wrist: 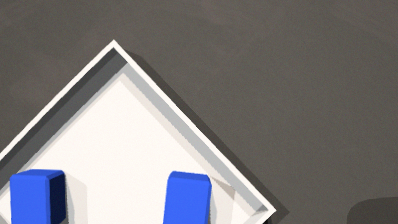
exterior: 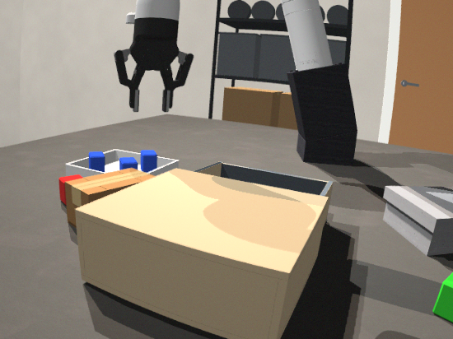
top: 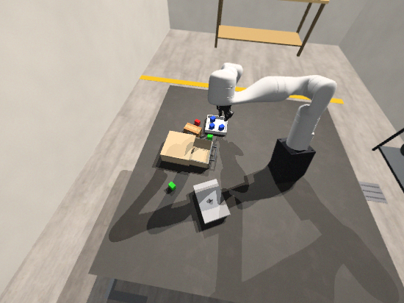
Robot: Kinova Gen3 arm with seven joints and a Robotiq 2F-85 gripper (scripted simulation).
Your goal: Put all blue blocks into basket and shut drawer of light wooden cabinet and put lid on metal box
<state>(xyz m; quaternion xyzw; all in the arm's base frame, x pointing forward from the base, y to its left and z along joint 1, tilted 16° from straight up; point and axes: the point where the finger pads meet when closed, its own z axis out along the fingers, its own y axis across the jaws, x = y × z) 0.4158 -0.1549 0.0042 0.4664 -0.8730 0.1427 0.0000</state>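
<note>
Now hovering well above the white basket [exterior: 78,167], gripper [exterior: 151,99] half open, nothing between the fingers. Three blue blocks [exterior: 96,160] standing inside the basket (all within its rim). Light wooden cabinet [exterior: 198,240] close by, drawer [exterior: 268,179] pulled out. Lid [top: 212,201] seated on the metal box.

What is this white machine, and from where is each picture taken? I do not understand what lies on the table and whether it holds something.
It is a robot arm with a two-fingered gripper. One picture looks down from above, one from the table's side, one from the wrist. The gripper hangs open and empty above a white basket holding three blue blocks. Nearby are a light wooden cabinet with its drawer pulled out, a metal box, a small wooden box, one red block and two green blocks.
</note>
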